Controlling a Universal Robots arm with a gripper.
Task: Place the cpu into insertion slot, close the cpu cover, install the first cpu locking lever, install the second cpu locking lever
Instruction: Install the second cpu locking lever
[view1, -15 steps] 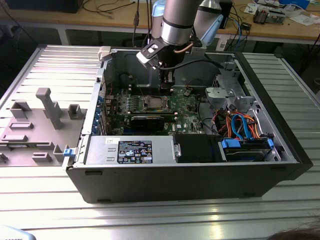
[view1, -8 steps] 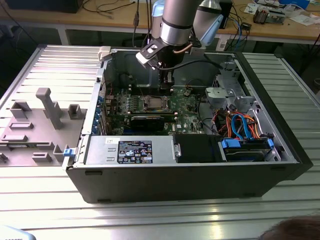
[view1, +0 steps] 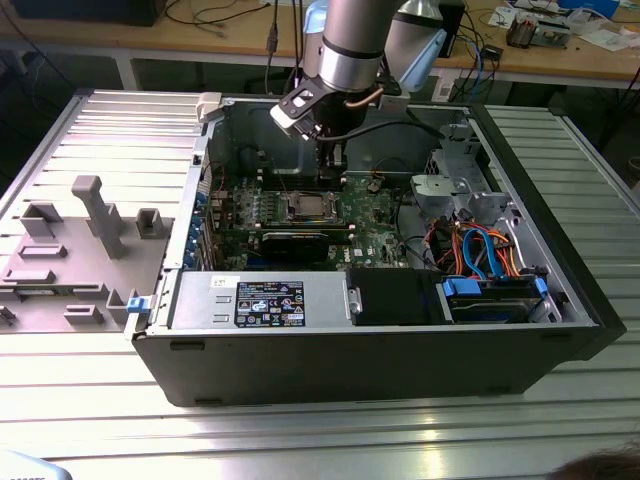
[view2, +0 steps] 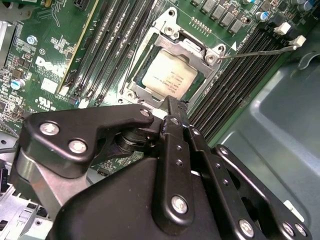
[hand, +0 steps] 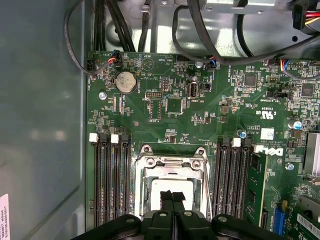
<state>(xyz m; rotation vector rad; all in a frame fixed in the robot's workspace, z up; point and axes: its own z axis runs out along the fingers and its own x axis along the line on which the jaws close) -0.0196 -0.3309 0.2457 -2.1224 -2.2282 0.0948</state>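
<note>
1. An open desktop computer case (view1: 370, 340) lies on its side on a ribbed metal table (view1: 90, 400), with the robot arm (view1: 355, 45) reaching down into it from above.

2. The gripper (view2: 176, 106) hangs just over the near edge of the insertion slot (view1: 308, 207); in both wrist views its two black fingers (hand: 172, 197) are pressed together with nothing between them.

3. The cpu (view2: 170, 80) sits flat inside the insertion slot (view2: 150, 97), its dull silver top showing through the window of the cpu cover (view2: 192, 42), which lies down over it as a shiny metal frame.

4. In the first wrist view the same chip (hand: 172, 186) is partly hidden behind the fingertips, with the cpu cover (hand: 172, 161) framing it.

5. A thin metal locking lever (view2: 260, 50) stands out from one corner of the socket, angled across the long black memory slots (view2: 240, 80) beside it.

6. The green circuit board (hand: 165, 120) surrounds the socket, and a round coin battery (hand: 125, 81) sits farther off on it.

7. In the exterior view, a grey moulded parts tray (view1: 70, 250) rests on the table at the exterior view's left, well apart from the arm.
</note>
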